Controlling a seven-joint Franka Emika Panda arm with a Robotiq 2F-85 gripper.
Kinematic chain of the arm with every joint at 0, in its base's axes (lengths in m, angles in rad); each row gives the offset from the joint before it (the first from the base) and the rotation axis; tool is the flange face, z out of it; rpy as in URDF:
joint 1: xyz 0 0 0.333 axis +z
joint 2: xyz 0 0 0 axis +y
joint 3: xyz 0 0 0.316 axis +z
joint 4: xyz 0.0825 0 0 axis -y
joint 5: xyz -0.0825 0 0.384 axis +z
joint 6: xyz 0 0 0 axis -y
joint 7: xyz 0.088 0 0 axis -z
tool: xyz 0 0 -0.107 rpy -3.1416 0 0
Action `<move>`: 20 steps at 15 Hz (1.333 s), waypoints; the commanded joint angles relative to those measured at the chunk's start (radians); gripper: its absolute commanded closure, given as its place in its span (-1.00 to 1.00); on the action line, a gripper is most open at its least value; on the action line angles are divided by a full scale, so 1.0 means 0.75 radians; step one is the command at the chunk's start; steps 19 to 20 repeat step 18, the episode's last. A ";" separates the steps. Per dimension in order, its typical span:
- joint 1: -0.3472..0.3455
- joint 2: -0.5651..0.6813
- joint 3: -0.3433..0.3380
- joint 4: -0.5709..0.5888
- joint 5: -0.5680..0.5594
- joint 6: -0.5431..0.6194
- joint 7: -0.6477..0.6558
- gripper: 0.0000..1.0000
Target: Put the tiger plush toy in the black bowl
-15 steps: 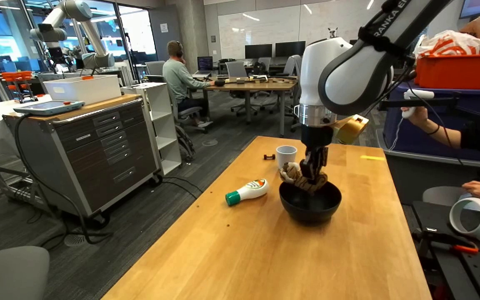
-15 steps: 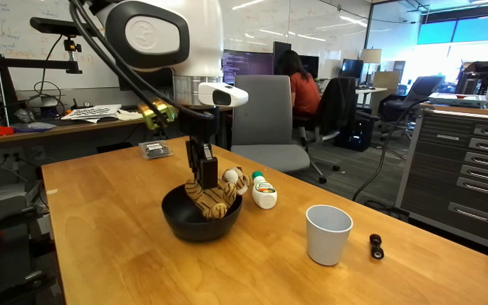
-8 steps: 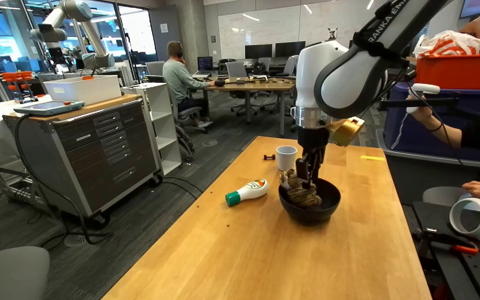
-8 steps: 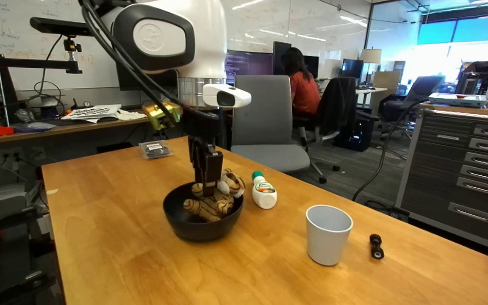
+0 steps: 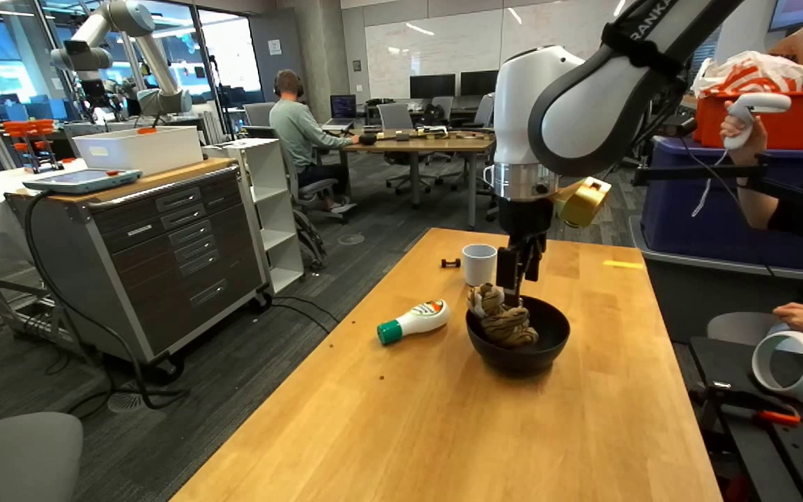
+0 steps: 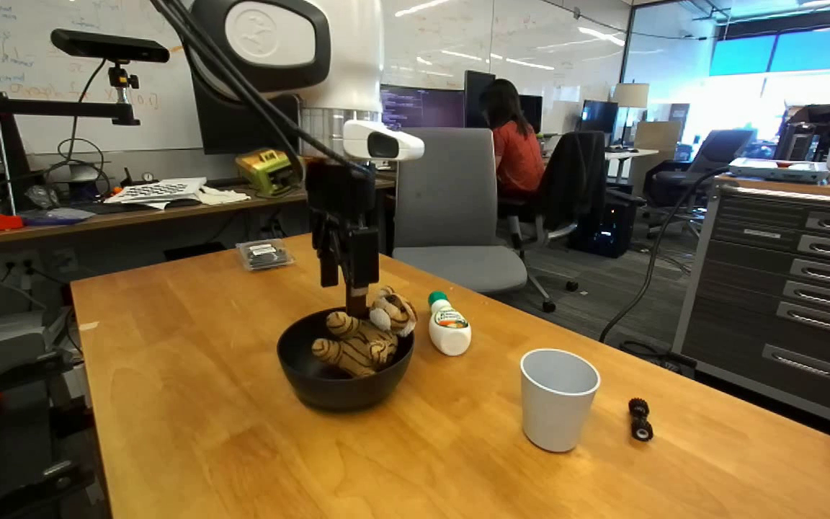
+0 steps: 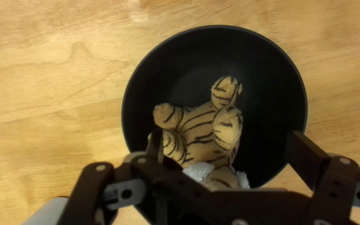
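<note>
Tiger plush toy (image 7: 198,134): in the black bowl (image 7: 267,78), head toward six o'clock in the wrist view.
Fingers (image 7: 306,156): spread apart, released, at eight and four o'clock there.
White bottle (image 6: 449,335): on the tabletop (image 6: 458,461), bowl's two o'clock in an exterior view.

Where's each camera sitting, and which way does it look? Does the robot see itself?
In an exterior view: higher than the table, looking along it at black bowl and bottle; robot arm and gripper show.
In an exterior view: also higher, looking past the cup to the bowl; arm and gripper show.
Wrist view: on the arm, looking down at the tiger toy; gripper fingers show.
Both exterior views share toy, bowl, bottle, cup, from roughly opposite sides.
</note>
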 commanded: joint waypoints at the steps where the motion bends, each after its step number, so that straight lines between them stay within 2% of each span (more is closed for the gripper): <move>1: -0.017 -0.204 0.019 -0.077 -0.102 -0.130 -0.056 -1.00; 9: -0.024 -0.516 0.026 -0.245 -0.164 -0.242 -0.218 -1.00; 10: -0.021 -0.417 0.026 -0.181 -0.137 -0.220 -0.189 -1.00; 13: -0.020 -0.475 0.024 -0.227 -0.136 -0.225 -0.205 -1.00; 20: -0.020 -0.479 0.024 -0.233 -0.136 -0.226 -0.207 -1.00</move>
